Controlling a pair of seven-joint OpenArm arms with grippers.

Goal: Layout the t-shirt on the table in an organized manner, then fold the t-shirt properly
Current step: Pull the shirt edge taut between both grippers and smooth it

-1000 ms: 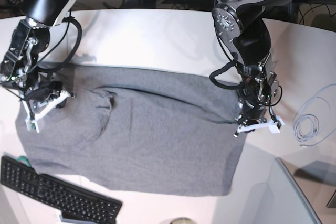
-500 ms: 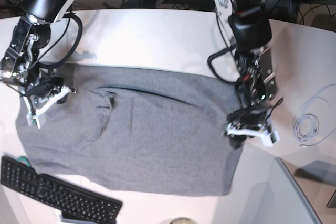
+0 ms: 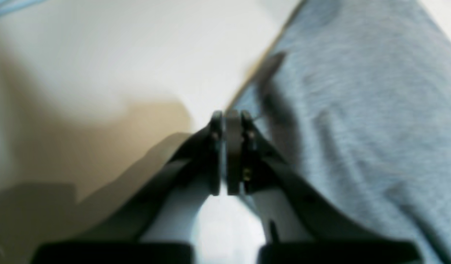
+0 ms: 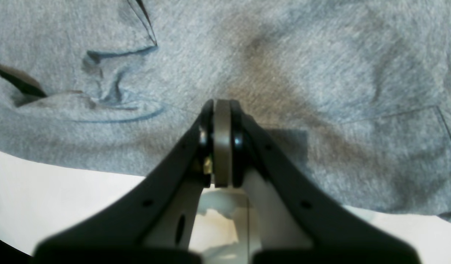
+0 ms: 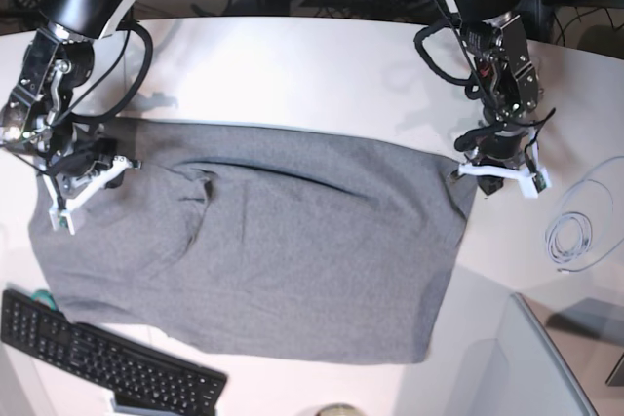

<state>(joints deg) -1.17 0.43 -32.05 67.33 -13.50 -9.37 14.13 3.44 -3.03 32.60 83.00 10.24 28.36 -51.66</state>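
The left tool [image 5: 497, 174] sits at the right of the base view, just off the upper right corner of the t-shirt [image 5: 263, 250]. Half a second ago it was lower down that right edge with its jaws spread; now it has moved up the frame and drawn them together. The blurred left wrist view shows the jaws nearly shut, tips right at the cloth edge, but I cannot tell whether any fabric is pinched between them. The right tool [image 5: 86, 190], at the left of the base view, is closed with nothing visibly caught in it; the right wrist view shows it over grey cloth near the hem. It has barely moved in the last second.

The t-shirt lies spread across the middle of the desk [image 5: 292, 75], mostly flat, with a crease and a small bunched fold left of centre. Its right edge looks pulled a little further out than before. A keyboard [image 5: 107, 362] lies at the lower left and a coil of cable [image 5: 575, 231] at the far right.

Judging by this, the laying-out stage is near its end, and folding has not begun.
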